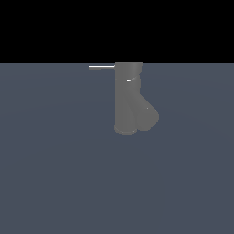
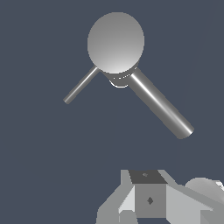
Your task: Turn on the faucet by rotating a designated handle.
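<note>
**Handle's tiny, easy to whiff**

Plain blue-grey floor, black behind. The faucet [image 1: 128, 98] stands near its middle, handle [image 1: 101, 67] poking sideways off the top. Gripper [image 2: 148, 199] well apart; can't tell the jaws' state. It could easily hit the fat spout [image 2: 159, 103] instead.

From the exterior view, the faucet [image 1: 128, 96] stands upright on the floor [image 1: 55, 183]. Its handle [image 1: 101, 67] juts from the top toward nine o'clock, while the spout [image 1: 148, 114] branches off toward five o'clock. In the wrist view, the gripper [image 2: 148, 201] sits well apart from the faucet [image 2: 116, 42], handle [image 2: 81, 85] and spout [image 2: 159, 103].
</note>
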